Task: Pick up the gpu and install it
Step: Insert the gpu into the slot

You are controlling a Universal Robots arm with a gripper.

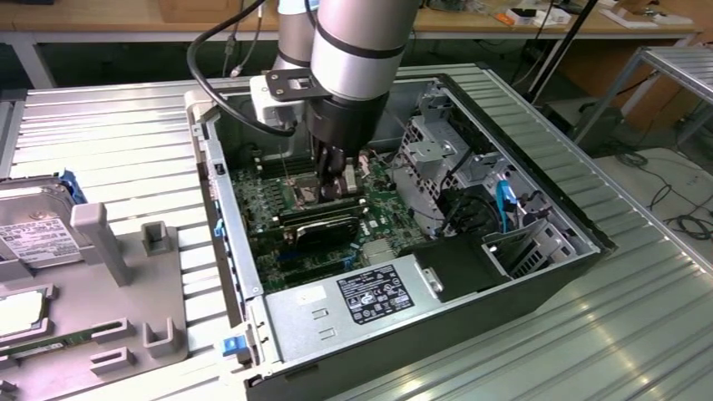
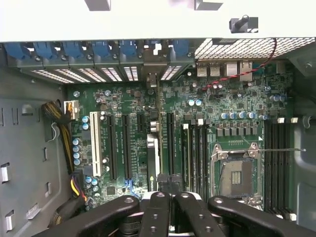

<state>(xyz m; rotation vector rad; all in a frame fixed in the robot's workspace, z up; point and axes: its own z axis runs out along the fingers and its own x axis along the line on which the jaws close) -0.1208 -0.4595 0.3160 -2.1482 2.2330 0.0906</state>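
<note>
Exterior view first: one arm reaches down into one open computer case (image 1: 535, 180), and its gripper (image 1: 334, 185) sits low over the motherboard (image 1: 292, 244), fingers drawn together on nothing near the gpu (image 1: 326, 224). That card stands on edge just beside the gripper, on the side nearer the silver power supply (image 1: 354, 302); its lower edge is lost among the board's parts. Off the case, toward the exterior view's left, a grey tray (image 1: 134, 292) carries one hard drive (image 1: 36, 236), cut off by the frame.

Wrist view now: the gripper (image 2: 168, 197) shows its black fingers (image 2: 155, 212) pressed together on nothing, the gpu (image 2: 153, 158) seen edge-on as a thin strip among the slots (image 2: 118, 148). One empty processor socket (image 2: 237, 173) lies beside it.
</note>
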